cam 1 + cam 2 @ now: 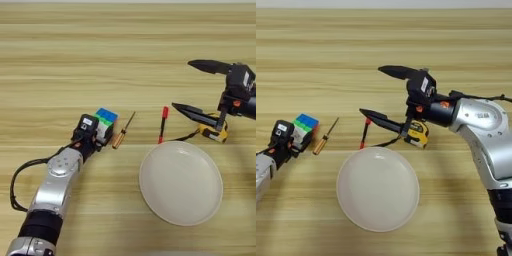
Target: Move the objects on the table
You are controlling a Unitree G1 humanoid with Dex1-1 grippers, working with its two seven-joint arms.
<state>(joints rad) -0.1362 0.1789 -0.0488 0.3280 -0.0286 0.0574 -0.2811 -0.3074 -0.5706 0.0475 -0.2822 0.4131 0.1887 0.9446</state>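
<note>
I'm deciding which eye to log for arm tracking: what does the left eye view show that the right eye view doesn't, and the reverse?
Only the left eye view shows most of the left arm's silver forearm and its looping cable.

Only the right eye view shows the right arm's silver forearm behind the wrist.

Both show the left gripper at the puzzle cube, the right gripper with fingers spread wide over the tape measure, the screwdriver, the pen, the plate and the table.
</note>
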